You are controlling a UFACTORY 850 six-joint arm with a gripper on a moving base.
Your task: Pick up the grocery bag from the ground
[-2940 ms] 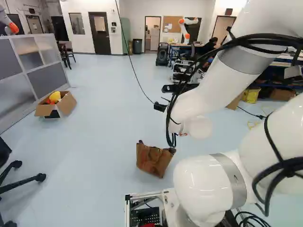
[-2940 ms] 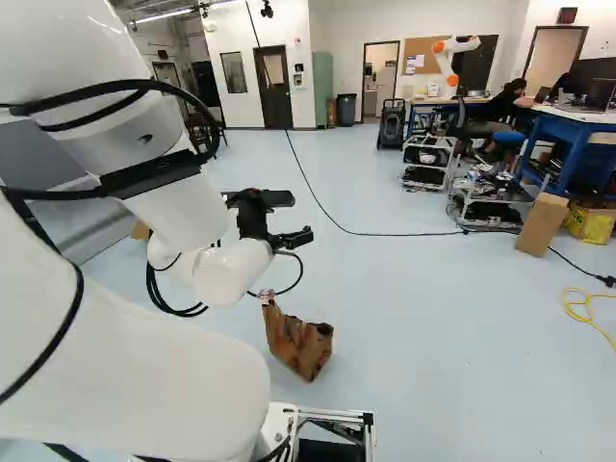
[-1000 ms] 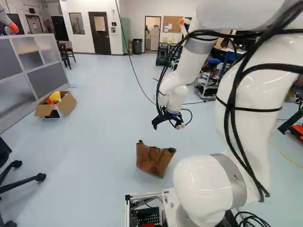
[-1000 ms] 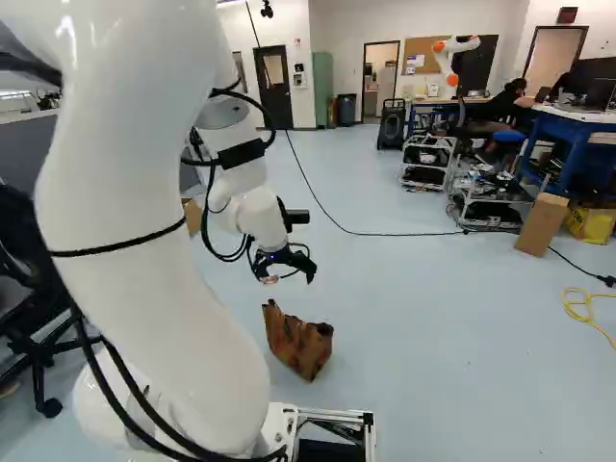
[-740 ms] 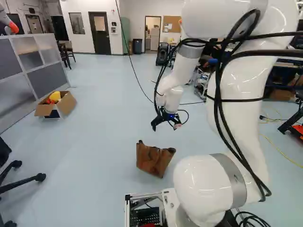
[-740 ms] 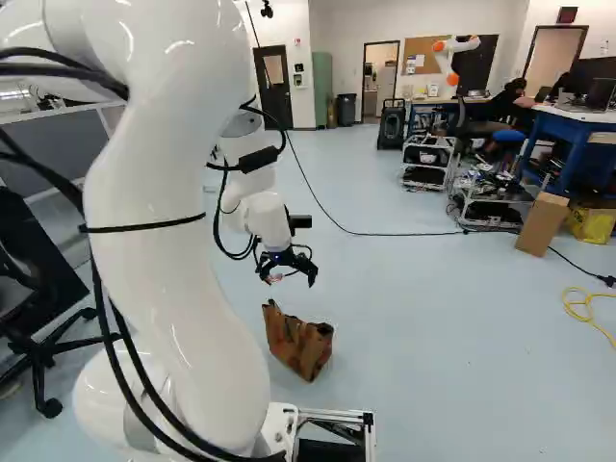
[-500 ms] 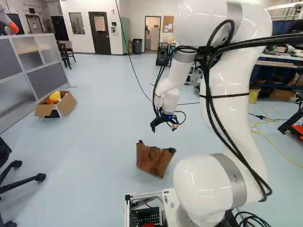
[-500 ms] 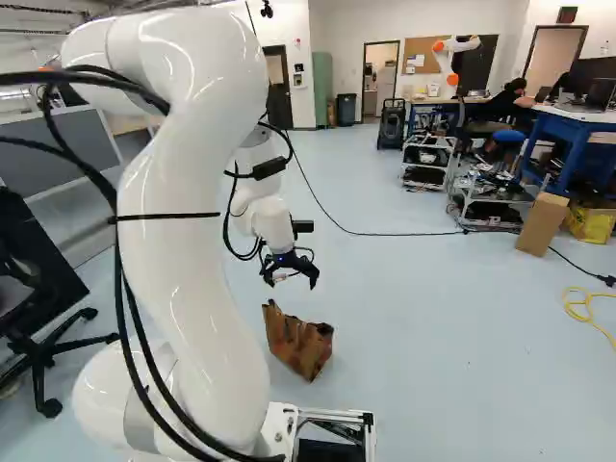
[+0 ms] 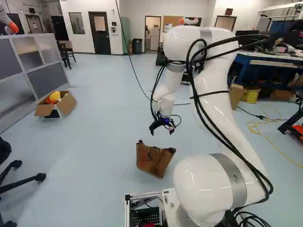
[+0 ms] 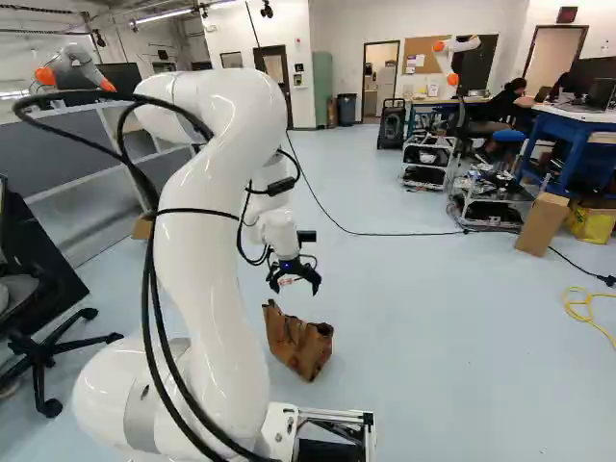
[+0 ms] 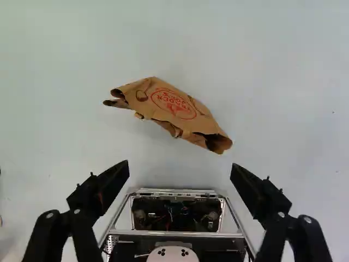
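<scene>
My gripper [image 9: 162, 130] hangs over the floor in the left base view, fingers pointing down, above and a little beyond the bag. A crumpled brown paper grocery bag [image 9: 154, 160] stands on the floor just ahead of the base. In the right base view the same bag [image 10: 298, 343] is below the gripper [image 10: 294, 286]. Seen from the wrist, the gripper [image 11: 180, 170] has its two fingers wide apart with nothing between them, and the bag [image 11: 172, 109] lies ahead of them on the floor, untouched, with red print on its side.
The base's metal frame [image 11: 177, 233] shows beneath the gripper. An open cardboard box [image 9: 66, 105] with colourful things inside stands by the grey partition [image 9: 47, 78]. An office chair [image 10: 43, 356] is left of the arm in the right base view. Another robot [image 10: 72, 69] is behind the partition.
The arm has swung inward from the right of the left base view, and the gripper has come much lower and nearer the bag, fingers now pointing down. The bag and base have stayed put.
</scene>
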